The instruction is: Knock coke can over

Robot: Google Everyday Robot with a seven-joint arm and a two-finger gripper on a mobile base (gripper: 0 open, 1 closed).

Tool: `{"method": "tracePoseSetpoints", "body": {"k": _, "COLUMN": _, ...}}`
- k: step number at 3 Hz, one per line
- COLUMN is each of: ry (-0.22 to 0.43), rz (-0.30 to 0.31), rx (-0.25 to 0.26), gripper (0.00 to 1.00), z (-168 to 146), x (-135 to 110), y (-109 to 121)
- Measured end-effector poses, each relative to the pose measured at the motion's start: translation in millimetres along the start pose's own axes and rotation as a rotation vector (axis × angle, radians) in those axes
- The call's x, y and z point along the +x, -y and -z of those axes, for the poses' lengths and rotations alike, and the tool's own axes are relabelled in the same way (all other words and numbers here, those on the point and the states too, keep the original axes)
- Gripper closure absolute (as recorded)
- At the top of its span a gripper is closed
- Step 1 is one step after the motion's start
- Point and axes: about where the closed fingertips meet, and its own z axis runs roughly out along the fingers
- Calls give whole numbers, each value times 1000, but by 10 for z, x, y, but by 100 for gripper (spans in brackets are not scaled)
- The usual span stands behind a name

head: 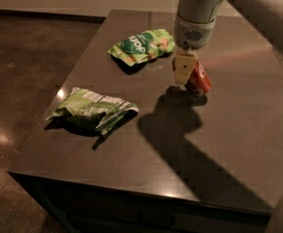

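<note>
The small red-orange cylindrical metal coke can (200, 78) is leaning at a clear slant on the far right part of the dark, glossy counter (107, 164), its upper end tipping toward the pale gripper (185, 71), which is hanging from the robot's grey arm (195, 11) at the can's upper end. Whether the gripper is apart or together cannot be told. The can was held in the gripper and is now being let go (the can is tilting, not lying flat on its side), so what is left is letting go of the can fully and moving the gripper away. A green snack bag (142, 45) is lying near the gripper's left, and a crumpled green bag (90, 110) is sitting well apart.
</note>
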Motion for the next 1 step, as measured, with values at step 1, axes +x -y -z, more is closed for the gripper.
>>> {"method": "tracePoseSetpoints", "body": {"k": 1, "ry": 10, "rz": 0, "rx": 14, "gripper": 0, "z": -5, "x": -26, "y": 34}}
